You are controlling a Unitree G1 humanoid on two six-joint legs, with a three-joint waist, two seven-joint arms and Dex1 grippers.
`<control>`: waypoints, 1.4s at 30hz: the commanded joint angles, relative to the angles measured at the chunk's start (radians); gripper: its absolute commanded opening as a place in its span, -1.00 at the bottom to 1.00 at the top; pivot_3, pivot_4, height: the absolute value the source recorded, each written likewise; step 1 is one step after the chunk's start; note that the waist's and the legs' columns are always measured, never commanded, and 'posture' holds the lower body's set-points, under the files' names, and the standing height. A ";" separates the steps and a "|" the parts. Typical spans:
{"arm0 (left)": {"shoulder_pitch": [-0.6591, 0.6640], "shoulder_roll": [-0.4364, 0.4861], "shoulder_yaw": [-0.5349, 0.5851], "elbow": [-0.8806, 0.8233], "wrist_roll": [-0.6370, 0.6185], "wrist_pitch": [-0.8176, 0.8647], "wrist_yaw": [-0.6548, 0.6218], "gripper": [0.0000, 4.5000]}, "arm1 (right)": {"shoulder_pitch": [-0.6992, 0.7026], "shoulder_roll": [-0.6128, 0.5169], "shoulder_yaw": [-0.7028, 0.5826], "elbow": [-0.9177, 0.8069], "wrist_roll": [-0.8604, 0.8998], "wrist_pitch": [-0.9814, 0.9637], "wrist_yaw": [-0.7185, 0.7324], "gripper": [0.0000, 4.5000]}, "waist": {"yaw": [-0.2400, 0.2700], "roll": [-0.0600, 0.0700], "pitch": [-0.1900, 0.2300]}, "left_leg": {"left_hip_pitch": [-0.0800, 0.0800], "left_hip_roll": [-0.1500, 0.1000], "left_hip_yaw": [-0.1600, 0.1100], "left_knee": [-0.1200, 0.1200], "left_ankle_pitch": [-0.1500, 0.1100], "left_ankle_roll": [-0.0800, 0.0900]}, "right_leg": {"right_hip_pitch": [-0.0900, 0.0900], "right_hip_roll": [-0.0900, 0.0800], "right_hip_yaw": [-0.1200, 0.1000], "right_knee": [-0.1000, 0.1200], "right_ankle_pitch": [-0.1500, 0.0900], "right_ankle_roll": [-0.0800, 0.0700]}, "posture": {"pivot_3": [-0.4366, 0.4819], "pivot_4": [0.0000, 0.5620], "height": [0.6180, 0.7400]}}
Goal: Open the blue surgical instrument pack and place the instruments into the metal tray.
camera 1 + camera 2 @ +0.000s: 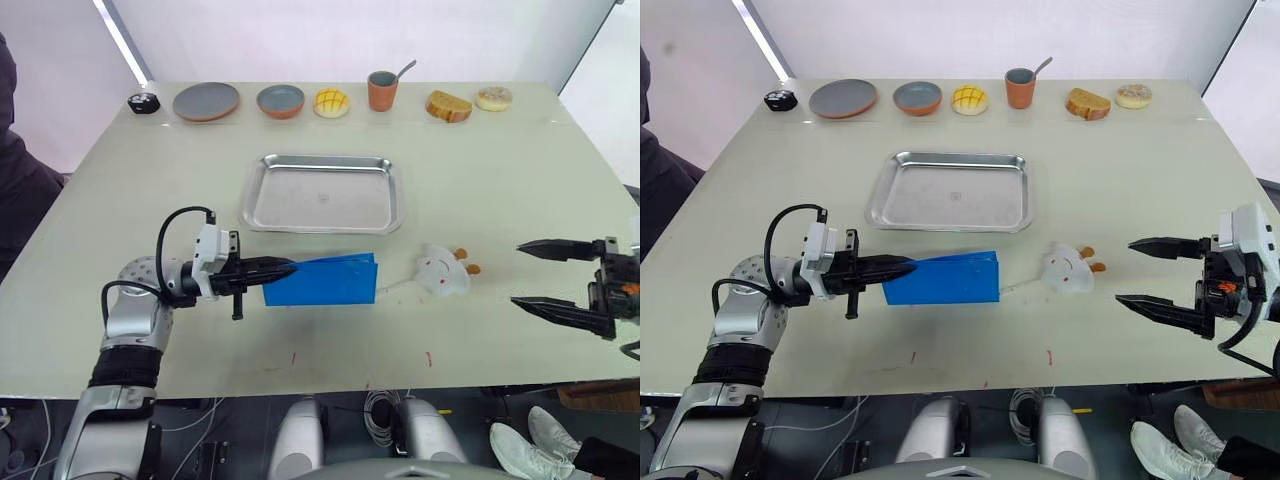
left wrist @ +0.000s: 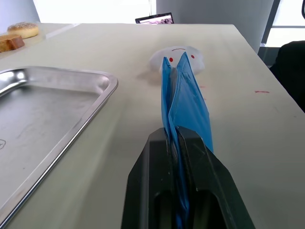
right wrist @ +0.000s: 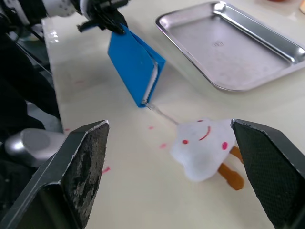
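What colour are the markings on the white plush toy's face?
Red, on the white plush toy; clearest in the right wrist view.

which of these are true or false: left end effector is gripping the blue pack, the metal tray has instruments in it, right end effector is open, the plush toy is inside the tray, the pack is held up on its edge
1. The left end effector is gripping the blue surgical instrument pack. True.
2. The metal tray has instruments in it. False: its floor is bare.
3. The right end effector is open. True: its fingers are spread wide with nothing between them.
4. The white plush toy is inside the tray. False: it lies on the table, between the pack and the right end effector.
5. The pack is held up on its edge. True: it stands upright rather than lying flat.
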 commanded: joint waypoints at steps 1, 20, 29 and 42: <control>0.004 0.016 0.005 -0.095 -0.006 0.025 0.018 -1.00 | -0.056 -0.001 0.127 0.007 -0.083 0.007 -0.093 0.92 | 0.000 0.000 0.000 | 0.000 0.000 0.000 0.000 0.000 0.000 | 0.000 0.000 0.000 0.000 0.000 0.000 | -0.05 -0.47 1.00; 0.102 -0.012 0.001 -0.106 0.000 -0.030 0.017 -1.00 | -0.402 0.133 0.625 0.313 -0.424 -0.023 -0.179 0.17 | 0.008 0.001 0.000 | -0.001 0.000 0.001 0.000 0.000 0.000 | -0.001 0.000 0.000 0.000 0.000 0.000 | -0.05 -0.47 1.00; 0.125 -0.022 -0.008 -0.032 0.004 -0.106 -0.010 -1.00 | -0.422 0.137 0.560 0.308 -0.379 -0.015 -0.139 -0.99 | 0.009 0.001 0.000 | 0.000 0.000 0.001 0.000 0.000 0.000 | 0.000 0.000 0.000 0.000 0.000 0.000 | -0.05 -0.47 1.00; 0.110 -0.034 -0.023 0.021 0.009 -0.144 -0.027 -1.00 | -0.605 0.231 0.408 0.254 -0.065 0.185 -0.110 -0.99 | 0.007 0.002 -0.001 | 0.000 0.000 0.001 0.000 0.000 0.000 | 0.000 0.000 0.000 0.000 0.000 0.000 | -0.05 -0.47 1.00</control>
